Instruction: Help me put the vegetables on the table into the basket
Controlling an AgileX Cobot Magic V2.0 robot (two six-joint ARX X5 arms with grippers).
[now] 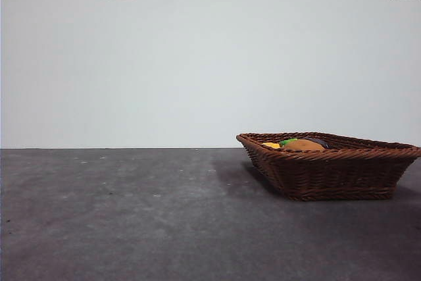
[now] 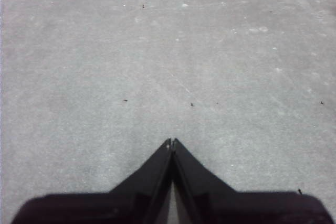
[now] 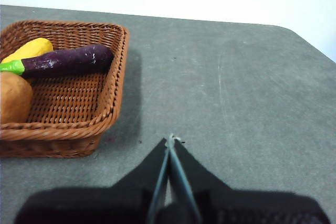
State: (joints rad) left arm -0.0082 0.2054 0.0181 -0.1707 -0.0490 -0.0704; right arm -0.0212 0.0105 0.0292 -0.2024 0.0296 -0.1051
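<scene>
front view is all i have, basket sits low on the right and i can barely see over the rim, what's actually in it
Observer: In the right wrist view the basket holds all three: corn, eggplant and potato.
Operator: how does the eggplant lie
Observer: On its side across the basket floor, its green stem end against the corn.
Operator: where are the grippers, i see neither
Observer: The right gripper hangs over bare table beside the basket, jaws shut and empty.
Operator: and the left
Observer: The left gripper is also shut, over bare table with no vegetable in its view.
</scene>
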